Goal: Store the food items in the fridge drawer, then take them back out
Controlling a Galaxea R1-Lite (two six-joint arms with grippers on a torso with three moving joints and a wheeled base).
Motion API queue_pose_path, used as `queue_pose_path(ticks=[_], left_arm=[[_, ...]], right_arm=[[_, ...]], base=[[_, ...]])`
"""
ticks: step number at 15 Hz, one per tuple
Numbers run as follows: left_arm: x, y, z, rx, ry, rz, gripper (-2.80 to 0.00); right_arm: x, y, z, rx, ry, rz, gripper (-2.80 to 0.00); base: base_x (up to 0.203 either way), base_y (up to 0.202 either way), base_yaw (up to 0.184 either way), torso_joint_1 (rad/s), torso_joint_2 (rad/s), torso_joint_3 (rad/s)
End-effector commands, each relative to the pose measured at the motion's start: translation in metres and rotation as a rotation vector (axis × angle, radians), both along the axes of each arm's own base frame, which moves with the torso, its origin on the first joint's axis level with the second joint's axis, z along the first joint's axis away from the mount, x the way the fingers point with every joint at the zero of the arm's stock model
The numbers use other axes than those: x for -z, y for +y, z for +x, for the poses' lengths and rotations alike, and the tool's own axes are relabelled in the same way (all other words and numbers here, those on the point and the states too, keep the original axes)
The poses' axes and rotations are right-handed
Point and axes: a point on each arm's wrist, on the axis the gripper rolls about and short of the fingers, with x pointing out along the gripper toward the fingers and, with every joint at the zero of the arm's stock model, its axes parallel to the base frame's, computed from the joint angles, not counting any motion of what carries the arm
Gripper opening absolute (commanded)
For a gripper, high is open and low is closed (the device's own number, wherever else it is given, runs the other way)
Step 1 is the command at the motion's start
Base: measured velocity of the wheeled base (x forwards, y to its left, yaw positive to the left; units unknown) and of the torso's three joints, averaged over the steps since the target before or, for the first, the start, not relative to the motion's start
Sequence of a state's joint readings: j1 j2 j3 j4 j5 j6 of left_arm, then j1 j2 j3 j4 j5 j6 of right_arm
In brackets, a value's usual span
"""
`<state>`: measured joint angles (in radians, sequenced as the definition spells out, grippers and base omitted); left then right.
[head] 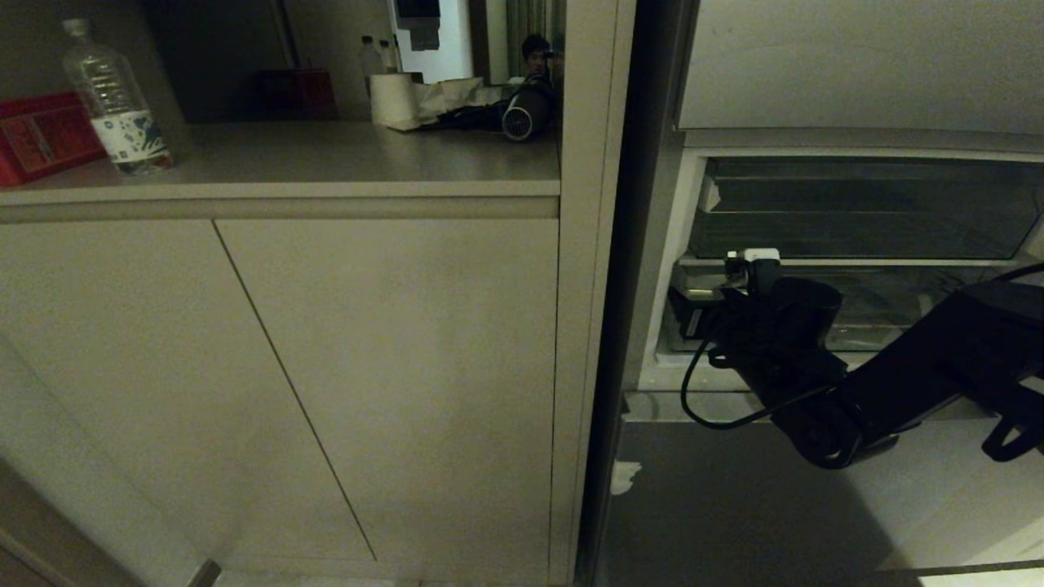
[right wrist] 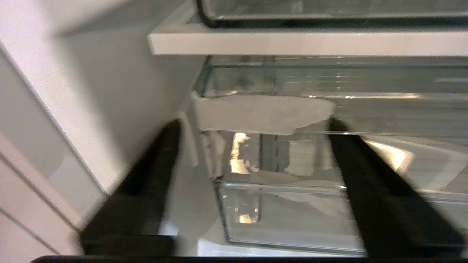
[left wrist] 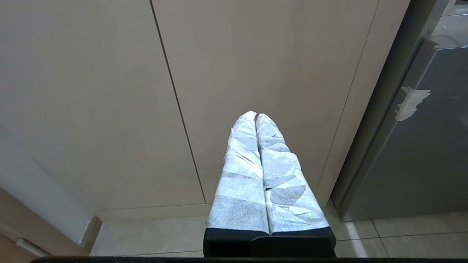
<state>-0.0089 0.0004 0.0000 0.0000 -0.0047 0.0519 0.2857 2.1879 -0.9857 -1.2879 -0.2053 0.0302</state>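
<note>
My right gripper [head: 738, 273] reaches into the open fridge at the left end of the fridge drawer [head: 885, 314]. In the right wrist view the right gripper [right wrist: 254, 124] is open, its dark fingers [right wrist: 157, 164] standing either side of the clear fridge drawer's [right wrist: 292, 223] front left corner. A whitish tape patch [right wrist: 259, 113] on the drawer's top edge lies between the fingertips. No food items are in view. My left gripper [left wrist: 256, 116] is shut with nothing in it, its white-wrapped fingers pressed together before a beige cabinet door.
A second clear bin [head: 864, 204] sits on the shelf above the drawer. Below is a grey steel door front [head: 718, 505] with a tape scrap [head: 624, 477]. Left of the fridge, a counter [head: 326, 159] holds a water bottle [head: 114, 98], red box [head: 41, 134], paper roll [head: 394, 99] and hair dryer [head: 526, 110].
</note>
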Motion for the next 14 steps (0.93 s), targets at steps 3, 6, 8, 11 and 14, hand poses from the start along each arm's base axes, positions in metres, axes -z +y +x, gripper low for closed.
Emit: queue_pose_path(ticks=[3,6,8,11,14], left_arm=[[0.000,0.000,0.000,0.000,0.000,0.000,-2.80],[0.000,0.000,0.000,0.000,-0.002,0.000,-2.80],[0.000,0.000,0.000,-0.001,0.000,0.000,-2.80],[0.000,0.000,0.000,0.000,0.000,0.000,-2.80],[0.000,0.000,0.000,-0.001,0.000,0.000,-2.80]], right_arm=[[0.005,0.011,-0.001,-0.025,0.006,-0.003,-2.80],[0.007,0.027,-0.002,-0.060,0.003,-0.002,-2.80],[0.007,0.028,0.000,-0.049,-0.003,0.001,-2.80],[0.009,0.027,-0.002,-0.047,0.007,0.000,-2.80],[0.001,0.022,-0.015,-0.026,0.010,0.001,-2.80]], base=[[0.000,0.000,0.000,0.000,0.00,0.000],[0.000,0.000,0.000,0.000,0.00,0.000],[0.000,0.000,0.000,0.000,0.00,0.000],[0.000,0.000,0.000,0.000,0.00,0.000],[0.000,0.000,0.000,0.000,0.00,0.000]])
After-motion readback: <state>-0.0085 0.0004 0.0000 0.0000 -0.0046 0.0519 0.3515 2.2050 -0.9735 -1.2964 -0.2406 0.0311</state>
